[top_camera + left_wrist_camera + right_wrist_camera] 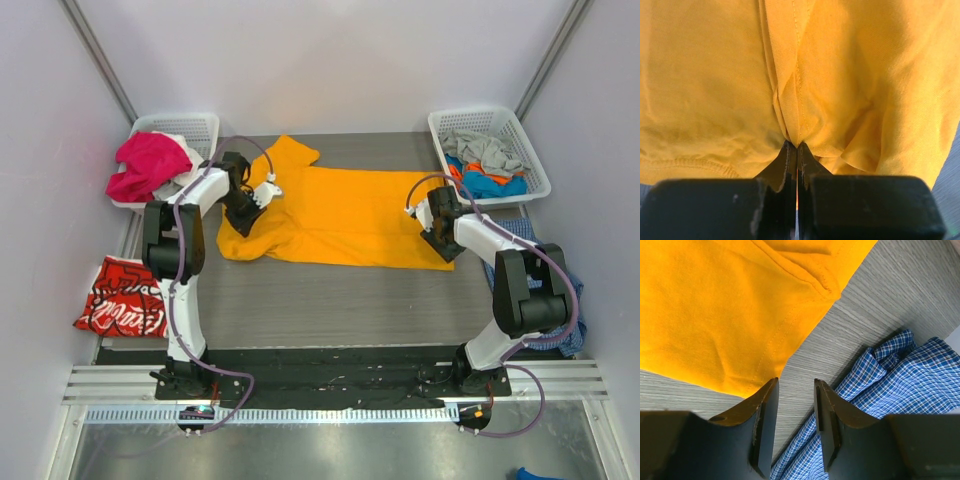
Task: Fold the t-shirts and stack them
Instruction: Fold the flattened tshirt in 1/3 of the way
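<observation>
The orange-yellow t-shirt (pixel 340 215) lies spread across the middle of the table. My left gripper (pixel 241 214) is at its left end, shut on a pinched fold of the orange cloth (pixel 797 144); the shirt (pixel 865 75) fills the left wrist view. My right gripper (pixel 441 240) is at the shirt's near right corner. Its jaws (pixel 796 386) are open and empty over bare table, just beside the shirt's hemmed corner (pixel 715 315). The red t-shirt with white lettering (pixel 125 298) lies folded at the left edge.
A white basket (pixel 200 125) at the back left holds a pink-red garment (pixel 148 165). A white basket (pixel 520 130) at the back right holds grey, orange and blue clothes. A blue checked cloth (pixel 890 385) lies right of the right gripper, also showing in the top view (pixel 570 335).
</observation>
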